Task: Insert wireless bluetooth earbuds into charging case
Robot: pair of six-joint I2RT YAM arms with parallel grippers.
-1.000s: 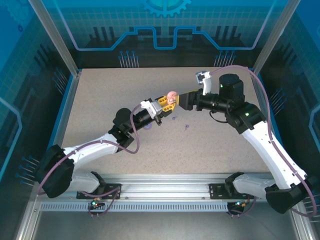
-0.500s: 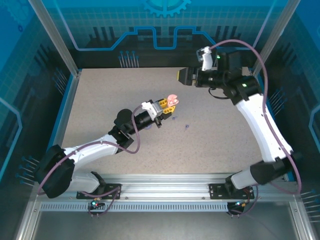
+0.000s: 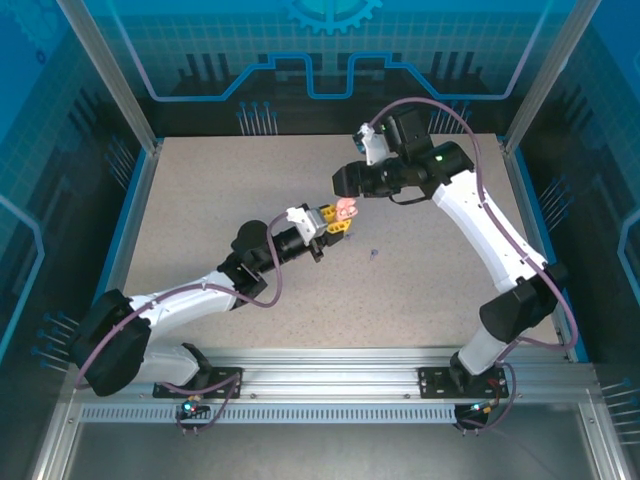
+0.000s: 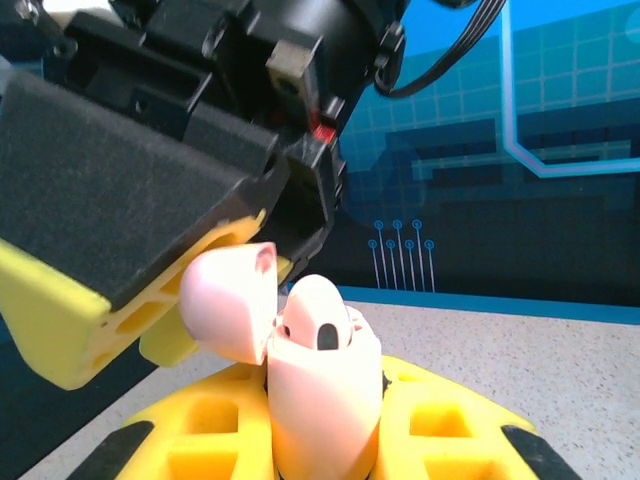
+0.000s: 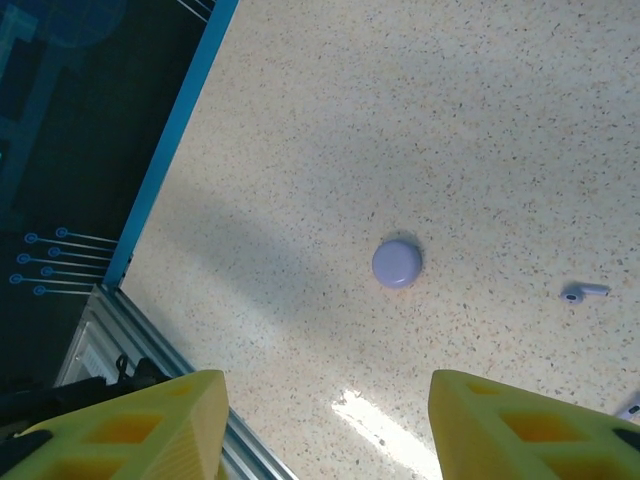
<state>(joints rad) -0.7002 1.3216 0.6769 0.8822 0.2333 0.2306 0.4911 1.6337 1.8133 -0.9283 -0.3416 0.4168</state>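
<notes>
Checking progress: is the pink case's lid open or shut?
Open: the lid is tipped back off the pink case, an earbud showing inside.

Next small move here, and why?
Probably nudge the right pincer so its finger swings the lid shut: the left pincer holds the pink case open, a pink earbud sits in its socket, and that finger is beside the lid.

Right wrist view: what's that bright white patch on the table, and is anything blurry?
Right wrist view: glare on the table, with a soft shadow band above it; the lavender case is sharp. Left wrist view: the backdrop behind the pink case looks slightly soft.
</notes>
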